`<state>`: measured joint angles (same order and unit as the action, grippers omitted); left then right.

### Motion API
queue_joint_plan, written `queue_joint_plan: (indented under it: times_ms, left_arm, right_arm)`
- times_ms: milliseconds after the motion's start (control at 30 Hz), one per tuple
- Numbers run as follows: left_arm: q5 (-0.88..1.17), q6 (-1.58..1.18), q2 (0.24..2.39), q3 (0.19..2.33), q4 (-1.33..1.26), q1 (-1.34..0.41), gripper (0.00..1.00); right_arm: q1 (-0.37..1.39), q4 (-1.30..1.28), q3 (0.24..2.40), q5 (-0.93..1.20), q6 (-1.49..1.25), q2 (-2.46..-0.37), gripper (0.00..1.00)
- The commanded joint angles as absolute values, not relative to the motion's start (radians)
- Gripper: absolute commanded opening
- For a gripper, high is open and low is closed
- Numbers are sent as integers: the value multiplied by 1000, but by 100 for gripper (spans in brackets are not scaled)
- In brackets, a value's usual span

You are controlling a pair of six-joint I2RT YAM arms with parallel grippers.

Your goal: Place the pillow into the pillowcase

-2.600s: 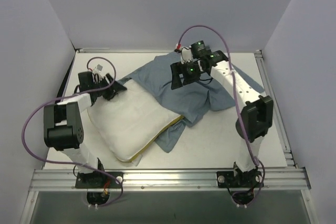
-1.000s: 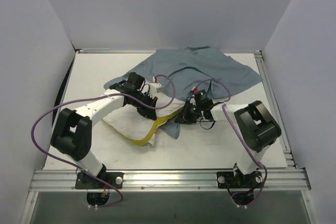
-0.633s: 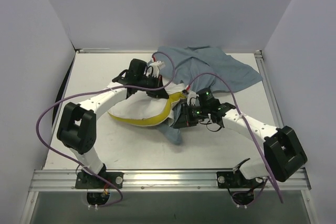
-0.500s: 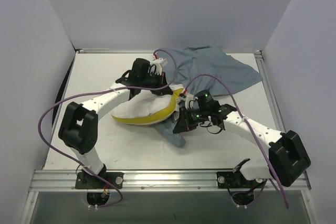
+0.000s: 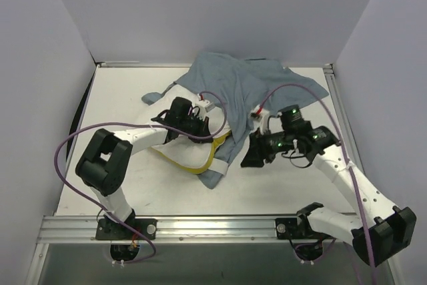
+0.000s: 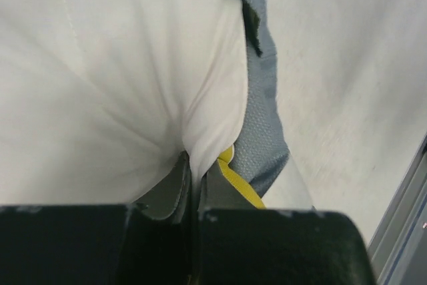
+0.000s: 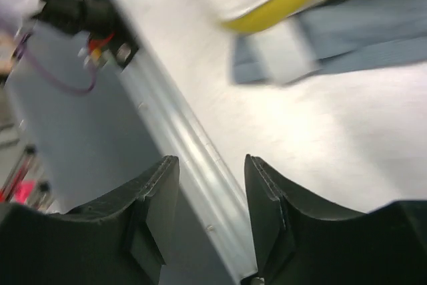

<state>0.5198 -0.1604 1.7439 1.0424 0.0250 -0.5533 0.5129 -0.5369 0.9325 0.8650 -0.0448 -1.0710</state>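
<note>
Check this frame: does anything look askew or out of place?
The puffy white yellow-banded pillow is scrunched, pinched by the left gripper; the limp grey-blue pillowcase lies rumpled partly over it. The right gripper hangs open, holding nothing.

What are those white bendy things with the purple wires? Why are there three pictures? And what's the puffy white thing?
Those are two robot arms. Each one ends in a two-finger pincher called a gripper. The big picture is taken from above and behind the arms. The other two come from small cameras on each wrist, so you see the fingers up close. On the white table lie a puffy white pillow with a yellow edge and a floppy grey-blue pillowcase that partly covers it. The left gripper is pinched shut on the pillow's white fabric. The right gripper is open and holds nothing.
</note>
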Motion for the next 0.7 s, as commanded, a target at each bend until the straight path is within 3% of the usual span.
queue_joint_plan:
  times_ms: [0, 33, 200, 333, 433, 567, 667]
  left_arm:
    - [613, 39, 1635, 965, 165, -549, 0]
    - [626, 87, 1603, 953, 219, -549, 12]
    - [649, 111, 1479, 988, 313, -517, 51]
    - [605, 31, 1384, 1063, 394, -437, 61]
    - [559, 5, 1365, 1092, 481, -333, 67]
    - [529, -35, 1365, 1066, 606, -154, 73]
    - [528, -43, 1355, 1017, 634, -91, 75]
  right_arm:
    - [324, -715, 1076, 818, 84, -1132, 45]
    - [283, -713, 1103, 722, 90, -1196, 47]
    - [313, -658, 1305, 502, 34, -1451, 50]
    - [429, -620, 1553, 341, 63, -1677, 51]
    - [521, -626, 1710, 244, 100, -1814, 58]
    - [598, -633, 1828, 118, 181, -1945, 66]
    - [629, -653, 1876, 61, 216, -2028, 64]
